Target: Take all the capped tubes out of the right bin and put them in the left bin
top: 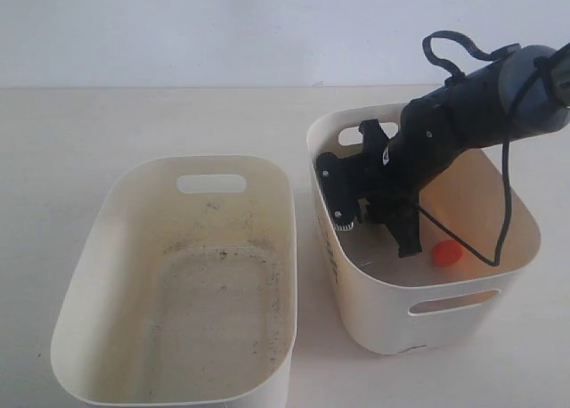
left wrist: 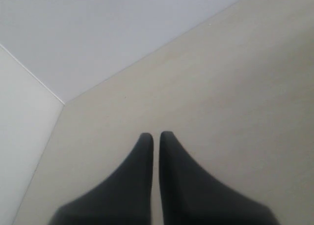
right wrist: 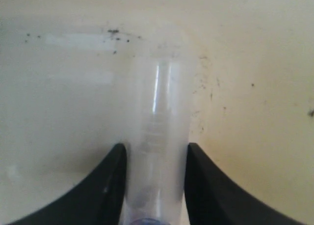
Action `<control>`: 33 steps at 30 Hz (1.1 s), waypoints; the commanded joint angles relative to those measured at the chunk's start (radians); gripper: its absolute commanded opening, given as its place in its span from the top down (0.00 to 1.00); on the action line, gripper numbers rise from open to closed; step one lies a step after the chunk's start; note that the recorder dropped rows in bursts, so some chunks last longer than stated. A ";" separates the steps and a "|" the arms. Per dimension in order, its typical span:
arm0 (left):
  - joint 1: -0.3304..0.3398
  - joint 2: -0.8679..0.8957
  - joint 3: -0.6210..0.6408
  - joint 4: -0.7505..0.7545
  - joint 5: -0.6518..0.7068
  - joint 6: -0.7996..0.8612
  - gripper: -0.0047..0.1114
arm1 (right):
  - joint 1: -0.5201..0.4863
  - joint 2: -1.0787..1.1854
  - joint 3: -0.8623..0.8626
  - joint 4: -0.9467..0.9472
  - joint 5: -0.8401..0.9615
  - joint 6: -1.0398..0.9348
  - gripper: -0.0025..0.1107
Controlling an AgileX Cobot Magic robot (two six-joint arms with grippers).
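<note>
Right hand: the right hand (right wrist: 156,149) is down in the tub, and its two black fingers (right wrist: 98,185) sit tight against either side of a clear tube. It's clamped on, with no gap on either flank.
Clear tube: the clear tube (right wrist: 157,112) runs straight out between the fingers, lengthwise along them. There's a hint of blue at the end nearest the wrist, too blurred to call it a cap.
Behind the tube: pale yellowish plastic right up close, with a scatter of dark specks.
Orange-red cap: there's an orange-red cap (top: 447,253) on the tub floor towards the front wall, near the hand's tip but apart from it. I can't make out the tube body.
Right arm: the black right arm (top: 463,114) slants down over the rim from the upper right, and a black cable (top: 508,203) loops from it into the tub.
Right bin: the right bin (top: 427,323) is a cream tub with a yellowish inside and slot handles in its near and far walls. Hand, tube and cap are all inside it.
Left bin: the left bin (top: 98,274) sits just beside it across a narrow gap. Its floor is peppered with dark specks and there's one slot handle in the far wall.
Left hand: the left hand (left wrist: 156,136) has its fingers together with only a hairline slit between them, out over bare surface.
Worktop: the pale beige worktop (top: 134,123) carries both tubs and meets a white wall (top: 178,25) behind.
</note>
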 commanded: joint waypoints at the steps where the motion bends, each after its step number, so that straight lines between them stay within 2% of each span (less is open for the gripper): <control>1: -0.001 0.004 -0.004 -0.003 -0.005 -0.001 0.92 | -0.002 0.036 0.011 0.002 0.070 -0.024 0.70; 6: -0.001 0.004 -0.004 -0.003 -0.005 -0.001 0.92 | -0.002 0.036 0.011 0.002 0.074 0.014 0.78; 9: -0.001 0.004 -0.004 -0.003 -0.005 -0.001 0.92 | -0.002 0.036 0.011 0.002 0.090 0.034 0.95; 10: -0.001 0.004 -0.004 -0.003 -0.005 -0.001 0.92 | -0.002 0.036 0.011 0.004 0.095 0.053 0.98; 18: -0.001 0.004 -0.004 -0.003 -0.005 -0.001 0.92 | -0.002 0.005 0.011 0.002 0.115 0.124 0.98; 33: -0.001 0.004 -0.004 -0.003 -0.005 -0.001 0.92 | -0.002 -0.192 0.011 0.002 0.219 0.129 0.98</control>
